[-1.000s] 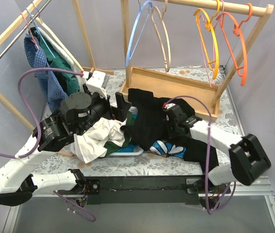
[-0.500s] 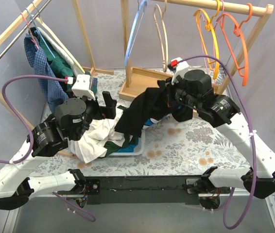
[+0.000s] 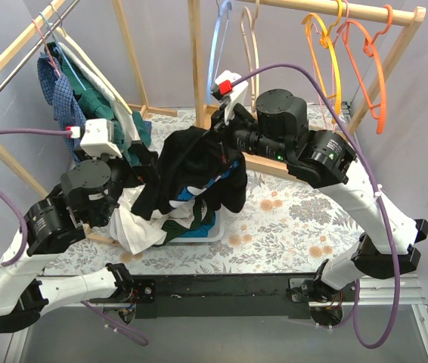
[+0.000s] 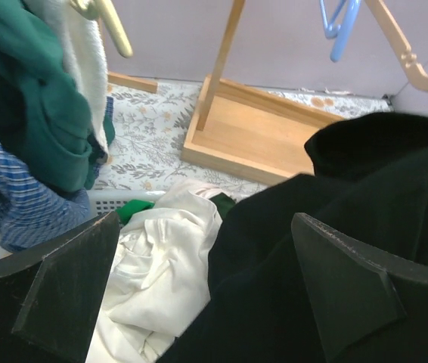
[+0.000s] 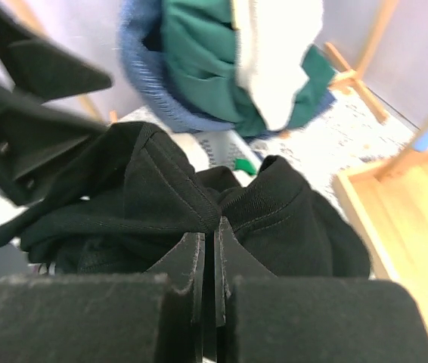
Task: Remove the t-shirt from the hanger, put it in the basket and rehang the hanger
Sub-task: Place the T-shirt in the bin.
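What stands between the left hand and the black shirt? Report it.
Nothing visible does. The open left hand faces the black shirt directly, with only a white cloth lying lower beside it. The right hand holds the shirt up.

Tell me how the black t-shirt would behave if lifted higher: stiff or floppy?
Probably floppy: the black t-shirt hangs in loose folds from the right gripper. Likely light, since one small pinch carries it. Its drooping hem may drag over the white garment.
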Tool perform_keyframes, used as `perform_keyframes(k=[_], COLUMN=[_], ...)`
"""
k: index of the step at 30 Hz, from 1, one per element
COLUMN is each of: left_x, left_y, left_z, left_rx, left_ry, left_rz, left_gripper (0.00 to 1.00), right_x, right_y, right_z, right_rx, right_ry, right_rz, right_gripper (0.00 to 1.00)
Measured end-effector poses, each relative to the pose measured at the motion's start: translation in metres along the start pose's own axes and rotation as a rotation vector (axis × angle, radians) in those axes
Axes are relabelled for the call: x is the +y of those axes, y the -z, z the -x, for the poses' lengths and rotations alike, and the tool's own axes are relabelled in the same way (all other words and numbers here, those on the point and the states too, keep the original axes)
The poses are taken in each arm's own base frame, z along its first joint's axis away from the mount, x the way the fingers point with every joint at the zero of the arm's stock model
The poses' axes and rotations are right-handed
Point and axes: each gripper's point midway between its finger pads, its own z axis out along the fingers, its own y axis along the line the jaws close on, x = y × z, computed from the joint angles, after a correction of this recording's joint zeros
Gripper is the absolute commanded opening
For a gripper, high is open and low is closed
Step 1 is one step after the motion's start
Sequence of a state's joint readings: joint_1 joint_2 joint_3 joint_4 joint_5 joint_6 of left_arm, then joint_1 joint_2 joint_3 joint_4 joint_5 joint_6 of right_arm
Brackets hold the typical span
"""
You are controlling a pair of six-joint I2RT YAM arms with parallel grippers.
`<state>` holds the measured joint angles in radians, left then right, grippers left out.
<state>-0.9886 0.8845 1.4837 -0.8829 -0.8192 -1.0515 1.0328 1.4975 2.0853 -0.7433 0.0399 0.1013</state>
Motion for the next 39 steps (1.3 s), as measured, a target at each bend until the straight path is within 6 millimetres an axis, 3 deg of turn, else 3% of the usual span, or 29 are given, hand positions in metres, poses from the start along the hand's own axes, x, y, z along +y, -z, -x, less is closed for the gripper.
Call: perform_keyframes(k=[13, 18, 24, 27, 32, 36, 39], left_x=[0.029, 0.039, 0.049, 0.05, 0.05, 0.049, 0.046], left_y=[0.019, 0.026, 0.034, 0.033, 0.032, 0.031, 0.029], left_z=[0.03, 0.042, 0.054, 0.052, 0.05, 0.049, 0.046], left_rx=[-0.094, -0.14, -0.192, -0.192, -0.187, -0.183, -0.172], left_ry=[0.062, 0.074, 0.104, 0.099, 0.091, 0.087, 0.078], left_rz=[0.065, 0.078, 0.093, 0.101, 0.102, 0.099, 0.095], left_gripper=[0.98, 0.98, 0.98, 0.98, 0.98, 0.98, 0.98], right_x=[0.058, 0.101, 0.162, 0.182, 0.166, 0.139, 0.106], right_y=[-0.017, -0.019, -0.003, 0.005, -0.012, -0.037, -0.057], right_z=[0.012, 0.004, -0.001, 0.001, 0.002, -0.022, -0.041], right_rx=[-0.078, -0.076, -0.125, -0.161, -0.196, -0.132, -0.083], right_ry=[0.104, 0.204, 0.378, 0.437, 0.477, 0.485, 0.465], right_rz=[0.211, 0.316, 0.419, 0.447, 0.33, 0.219, 0.131], right_gripper=[0.01, 0.01, 0.01, 0.01, 0.01, 0.01, 0.01])
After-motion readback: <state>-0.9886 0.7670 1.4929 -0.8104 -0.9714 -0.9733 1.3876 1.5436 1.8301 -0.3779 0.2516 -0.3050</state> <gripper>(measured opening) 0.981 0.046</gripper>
